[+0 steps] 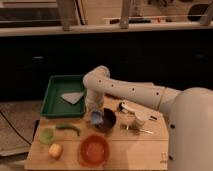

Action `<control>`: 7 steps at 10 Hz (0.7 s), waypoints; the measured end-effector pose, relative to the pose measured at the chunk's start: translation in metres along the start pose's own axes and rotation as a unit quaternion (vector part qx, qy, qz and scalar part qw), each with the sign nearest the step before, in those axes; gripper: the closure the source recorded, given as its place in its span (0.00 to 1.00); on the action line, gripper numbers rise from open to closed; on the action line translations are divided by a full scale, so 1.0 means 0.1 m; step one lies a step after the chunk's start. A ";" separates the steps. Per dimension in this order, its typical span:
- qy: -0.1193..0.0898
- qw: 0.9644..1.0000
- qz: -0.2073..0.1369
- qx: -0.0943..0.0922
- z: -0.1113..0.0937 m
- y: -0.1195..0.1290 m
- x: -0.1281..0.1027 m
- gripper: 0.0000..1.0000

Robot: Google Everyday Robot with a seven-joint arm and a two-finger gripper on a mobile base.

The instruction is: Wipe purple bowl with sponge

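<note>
The purple bowl (107, 120), small and nearly black, sits on the wooden board in the middle of the camera view. The light-blue sponge (95, 117) is at the bowl's left rim, held under my gripper (94, 113). The gripper points down from the white arm, which bends over from the right. The fingers look closed on the sponge. The sponge touches the bowl's left edge, and the gripper hides part of the rim.
An orange bowl (94, 149) sits in front of the dark bowl. A light-green cup (47, 135), a green pod (69, 129) and a yellow fruit (55, 150) lie at the left. A green tray (56, 101) holds a grey cloth (74, 97). A white cup (138, 120) and utensils lie at the right.
</note>
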 end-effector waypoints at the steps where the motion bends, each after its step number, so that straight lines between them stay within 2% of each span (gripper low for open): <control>1: -0.007 1.000 0.004 0.001 0.00 0.06 -0.09 1.00; 4: -0.014 0.999 0.039 -0.001 -0.03 0.43 -0.23 1.00; 7: -0.011 0.996 0.084 -0.010 -0.05 0.75 -0.29 1.00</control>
